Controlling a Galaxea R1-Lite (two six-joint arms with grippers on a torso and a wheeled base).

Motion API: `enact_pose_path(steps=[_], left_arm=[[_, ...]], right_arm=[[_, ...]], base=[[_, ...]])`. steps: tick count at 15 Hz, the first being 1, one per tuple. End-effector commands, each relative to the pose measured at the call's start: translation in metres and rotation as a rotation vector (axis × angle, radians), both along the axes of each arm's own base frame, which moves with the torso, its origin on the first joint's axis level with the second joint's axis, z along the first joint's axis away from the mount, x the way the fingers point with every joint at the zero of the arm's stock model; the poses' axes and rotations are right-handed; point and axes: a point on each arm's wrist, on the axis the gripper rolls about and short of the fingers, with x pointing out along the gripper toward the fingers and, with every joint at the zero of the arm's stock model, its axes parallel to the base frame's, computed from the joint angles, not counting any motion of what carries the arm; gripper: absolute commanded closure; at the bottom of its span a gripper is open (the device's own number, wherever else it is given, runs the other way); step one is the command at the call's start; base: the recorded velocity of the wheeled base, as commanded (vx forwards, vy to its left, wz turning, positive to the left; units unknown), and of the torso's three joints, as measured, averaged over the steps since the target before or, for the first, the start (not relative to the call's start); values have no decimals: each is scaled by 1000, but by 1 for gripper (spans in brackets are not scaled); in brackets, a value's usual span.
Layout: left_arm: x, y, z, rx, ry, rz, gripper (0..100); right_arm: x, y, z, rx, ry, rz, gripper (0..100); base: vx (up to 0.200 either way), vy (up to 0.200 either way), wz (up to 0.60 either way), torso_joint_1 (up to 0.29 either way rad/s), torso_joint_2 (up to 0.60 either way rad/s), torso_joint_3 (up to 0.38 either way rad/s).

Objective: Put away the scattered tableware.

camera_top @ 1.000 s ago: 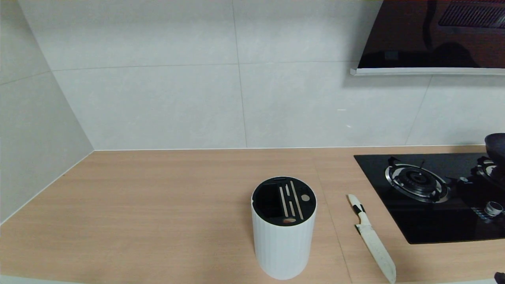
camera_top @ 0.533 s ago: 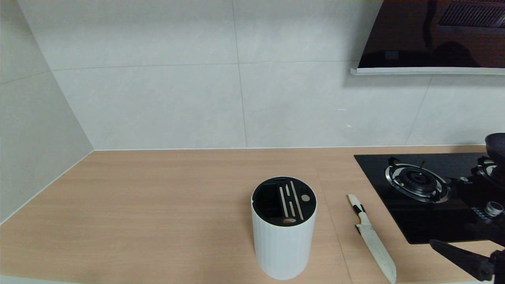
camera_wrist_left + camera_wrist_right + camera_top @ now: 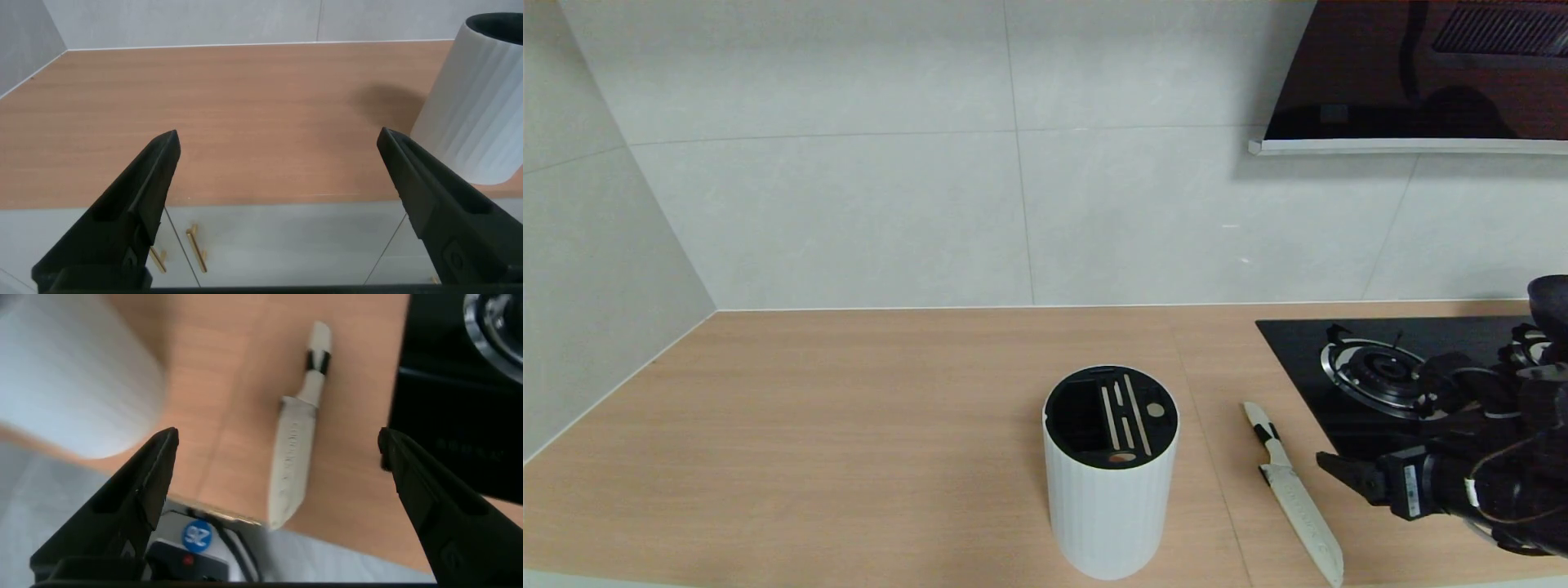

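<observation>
A cream knife [image 3: 1291, 492] with a black band on its handle lies flat on the wooden counter, handle pointing to the wall. It sits between the white ribbed holder [image 3: 1109, 478] with a black slotted top and the hob. My right gripper [image 3: 1370, 412] hangs open just right of the knife, above the hob's front left corner. From the right wrist, the knife [image 3: 298, 457] shows between the spread fingers of the right gripper [image 3: 276, 439], beside the holder [image 3: 78, 371]. My left gripper [image 3: 278, 140] is open and holds nothing, low at the counter's front edge, left of the holder [image 3: 478, 98].
A black gas hob [image 3: 1347, 359] with burners and knobs fills the right side, a dark pot [image 3: 1550, 300] at its far edge. A range hood [image 3: 1413, 82] hangs above. Tiled walls close the back and left. Cabinet handles [image 3: 196, 249] show below the counter edge.
My right arm has come into the head view from the lower right, lowering and moving left toward the knife. The knife and holder have not moved.
</observation>
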Motion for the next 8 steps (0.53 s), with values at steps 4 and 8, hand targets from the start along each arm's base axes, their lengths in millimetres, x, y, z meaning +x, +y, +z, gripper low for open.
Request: enact_pose_path(steps=[4, 8], left_arm=[[0, 0, 0, 0, 1, 0, 0], [0, 0, 0, 0, 1, 0, 0]], right_arm=[[44, 30, -29, -54, 98, 35, 0], [61, 36, -62, -78, 169, 26, 0]], base=[[0, 0, 0, 0, 0, 0], [0, 0, 0, 0, 0, 0]])
